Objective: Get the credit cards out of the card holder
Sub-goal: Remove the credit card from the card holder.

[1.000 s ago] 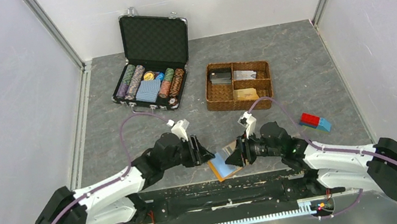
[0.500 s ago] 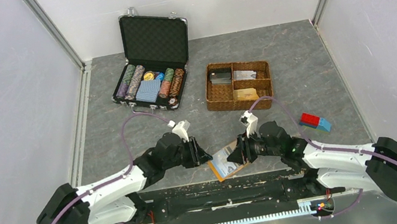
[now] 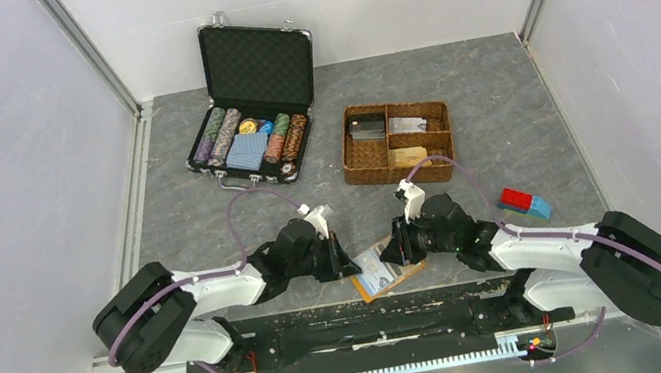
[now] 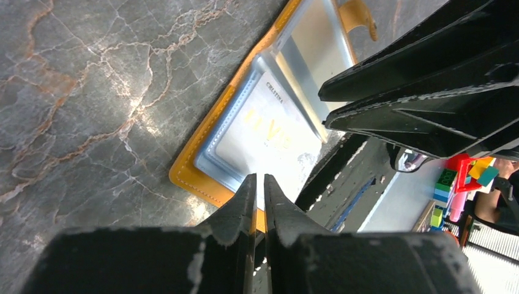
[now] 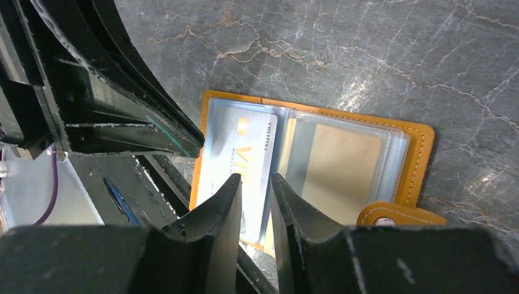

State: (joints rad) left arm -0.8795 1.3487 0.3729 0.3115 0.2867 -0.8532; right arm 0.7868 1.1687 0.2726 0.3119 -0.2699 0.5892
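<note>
At the table's [image 3: 517, 115] near edge, between both claws, the card holder [image 3: 383, 272] lies open, a pale card [image 5: 242, 153] in its left sleeve. The left claw's [image 4: 257, 180] fingers sit nearly together. The right claw [image 5: 255, 180] shows a narrow gap above that card.

One card holder [image 5: 422, 153]; two cards [image 5: 242, 153] visible in sleeves. Two grippers: left gripper [image 4: 259, 177], right gripper [image 5: 255, 177]. One black case [image 3: 257, 62], one woven basket [image 3: 348, 155], one red-and-blue block [image 3: 524, 202].
</note>
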